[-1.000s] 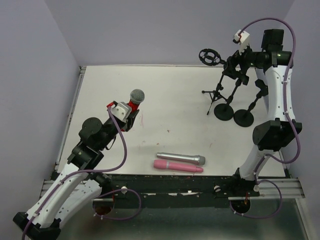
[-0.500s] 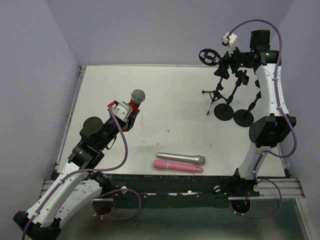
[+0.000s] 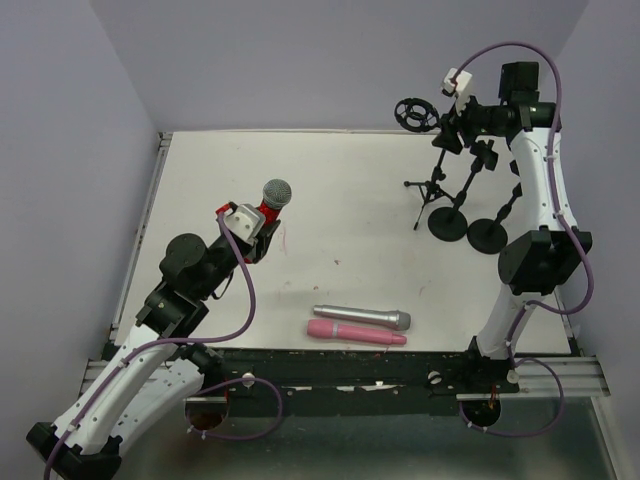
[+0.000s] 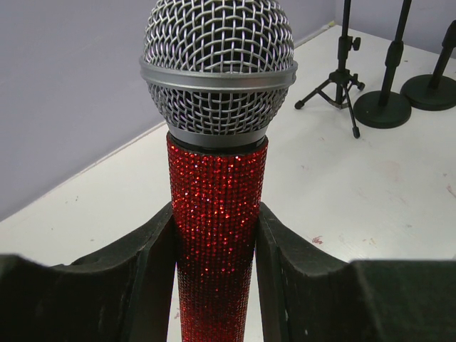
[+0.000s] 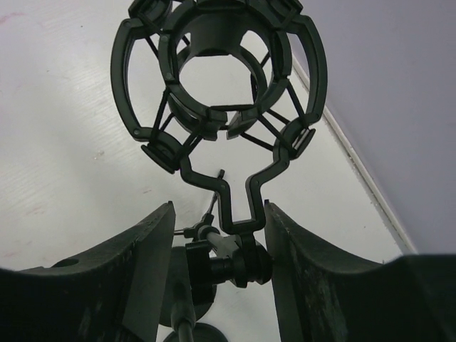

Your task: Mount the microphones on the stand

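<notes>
Left gripper [image 4: 216, 221] clamped on red microphone [image 4: 217, 178], upright, mesh head up, over table [image 3: 340, 180] left-centre | silver-grey microphone [image 3: 362, 318] and pink microphone [image 3: 355, 333] lying side by side, near edge | right gripper [image 5: 219, 214] jaws parted, straddling neck of shock mount [image 5: 217, 78] on tripod stand [image 3: 432, 190], far right.

The left arm [image 3: 130, 375] and right arm [image 3: 545, 190] have white shells, black joints and looping purple cables [image 3: 247, 300].
</notes>
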